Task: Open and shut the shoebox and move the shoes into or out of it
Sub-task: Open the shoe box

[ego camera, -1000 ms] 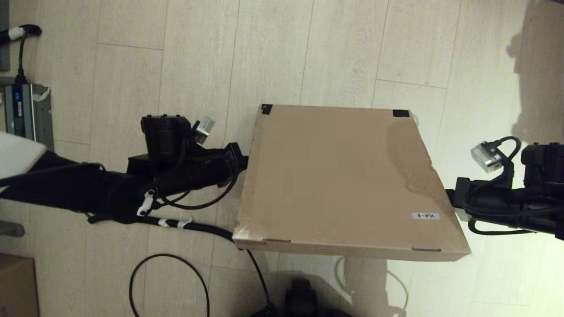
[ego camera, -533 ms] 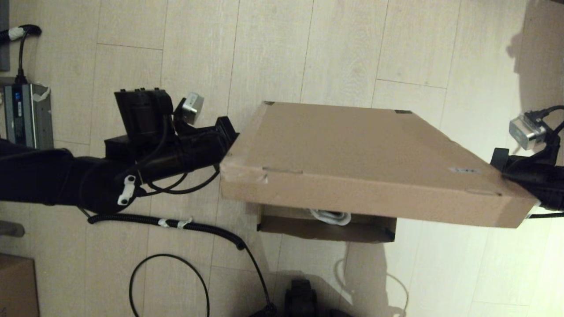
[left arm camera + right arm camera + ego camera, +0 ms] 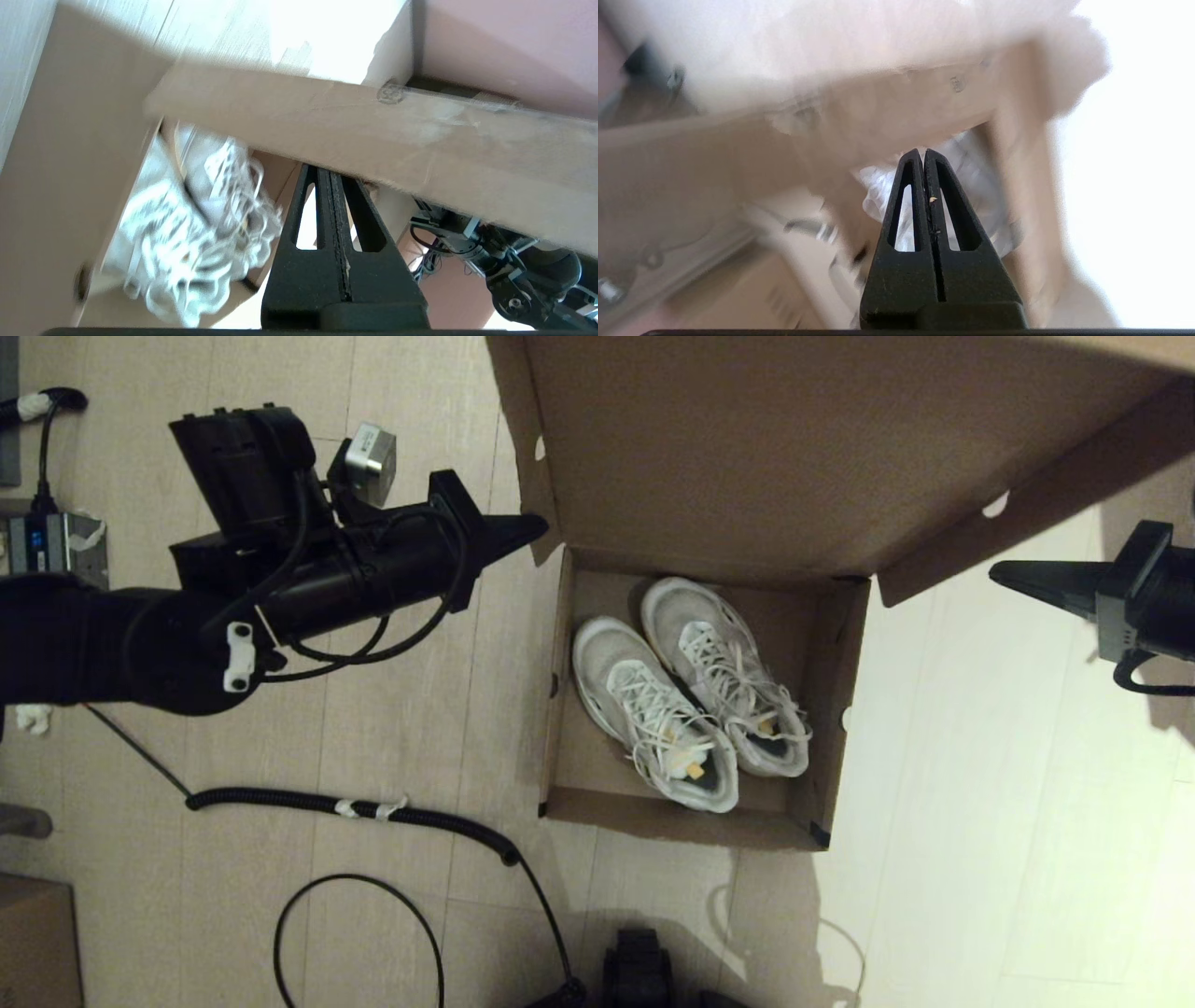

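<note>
Both closed, empty grippers, left [image 3: 532,527] and right [image 3: 1004,574], flanked the shoebox's [image 3: 840,709] raised lid [image 3: 747,439] mid-frame; best open wide before grabbing the sneakers [image 3: 686,695].

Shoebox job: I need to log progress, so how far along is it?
Done: the brown cardboard shoebox has its hinged lid swung up. In hand: the shut left gripper props the lid's side flap; the shut right gripper is apart. Left: the white mesh sneakers lie inside, not lifted out.

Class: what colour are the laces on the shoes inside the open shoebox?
White, like the mesh uppers of the shoes; the head view shows them best.
</note>
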You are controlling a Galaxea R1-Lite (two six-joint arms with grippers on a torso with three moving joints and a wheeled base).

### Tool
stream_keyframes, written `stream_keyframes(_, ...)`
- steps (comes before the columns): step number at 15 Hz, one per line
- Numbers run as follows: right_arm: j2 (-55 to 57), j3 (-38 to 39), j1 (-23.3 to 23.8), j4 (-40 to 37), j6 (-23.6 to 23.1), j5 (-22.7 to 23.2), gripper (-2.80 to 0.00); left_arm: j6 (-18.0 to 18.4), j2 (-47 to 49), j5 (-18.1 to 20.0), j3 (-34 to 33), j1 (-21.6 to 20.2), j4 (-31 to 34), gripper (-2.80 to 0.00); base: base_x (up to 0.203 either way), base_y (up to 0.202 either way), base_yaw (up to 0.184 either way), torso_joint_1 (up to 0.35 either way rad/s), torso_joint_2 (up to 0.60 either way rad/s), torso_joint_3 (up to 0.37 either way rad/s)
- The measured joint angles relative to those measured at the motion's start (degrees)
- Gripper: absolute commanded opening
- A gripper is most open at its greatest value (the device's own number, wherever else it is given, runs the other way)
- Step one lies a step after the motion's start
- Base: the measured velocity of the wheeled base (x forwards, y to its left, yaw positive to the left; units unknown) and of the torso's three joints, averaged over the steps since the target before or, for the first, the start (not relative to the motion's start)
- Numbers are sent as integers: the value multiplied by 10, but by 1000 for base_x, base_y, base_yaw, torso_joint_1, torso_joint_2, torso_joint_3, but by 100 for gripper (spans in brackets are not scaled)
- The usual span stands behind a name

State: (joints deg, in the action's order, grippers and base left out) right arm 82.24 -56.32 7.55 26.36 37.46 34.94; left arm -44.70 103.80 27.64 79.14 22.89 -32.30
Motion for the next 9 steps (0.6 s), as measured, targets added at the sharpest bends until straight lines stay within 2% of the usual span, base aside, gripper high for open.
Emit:
stream_keyframes(3,14,-24,1,43,4,-41,-280,0,27,-2,45,5,2,-280,0,0,0,0,0,0)
stream_keyframes(4,20,-29,2,52,2,-65,-280,0,33,-4,47,8,2,-280,0,0,0,0,0,0)
stream_keyframes(6,20,-22,-2,43,-15,-81,-280,4,35,-6,30,11,2,-280,0,0,0,0,0,0)
stream_keyframes(8,14,-10,-12,-16,-69,-106,-280,19,21,-14,-4,11,1,-280,0,0,0,0,0,0)
stream_keyframes(9,13,-7,-25,-60,-107,-144,-280,33,6,-34,-25,14,1,-280,0,0,0,0,0,0)
